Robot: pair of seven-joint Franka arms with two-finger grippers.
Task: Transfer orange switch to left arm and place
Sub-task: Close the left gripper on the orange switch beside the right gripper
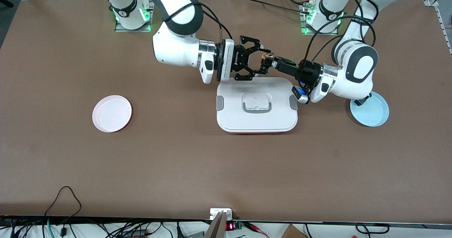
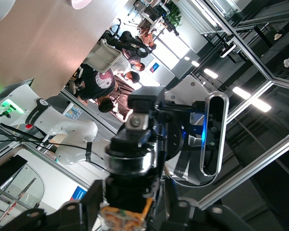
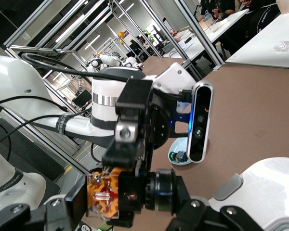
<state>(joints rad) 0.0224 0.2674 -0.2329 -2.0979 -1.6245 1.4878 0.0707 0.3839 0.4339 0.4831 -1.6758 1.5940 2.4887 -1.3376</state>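
The orange switch point(image 1: 265, 58) is held in the air between the two sets of jaws, which are met tip to tip over the edge of the box point(image 1: 257, 121) that lies toward the arms' bases. The right gripper point(image 1: 263, 60) is clenched on the switch. The left gripper point(image 1: 272, 61) is brought up against the same switch from the facing direction, but it cannot be told whether it is already clamped on it. The task is judged to be at the handover itself: the switch is lifted off the worktop point(image 1: 176, 160) and carried clear above the box, which is not touched. What is left, it is judged, is for one grip to be let go, the switch to be carried away by the other arm and set down. A pink plate point(image 1: 112, 113) is seen well apart from the jaws toward the right arm's end, and a blue plate point(image 1: 374, 116) toward the left arm's end. The plates, the box and the height of the jaws are given mainly by the front view. The switch's orange body and gold contacts point(image 3: 103, 192) are shown close between the jaws by the right wrist view, and a small dark thing point(image 3: 178, 155) on the blue plate is caught there too. In the left wrist view, only the top of the switch point(image 2: 123, 217) is shown.
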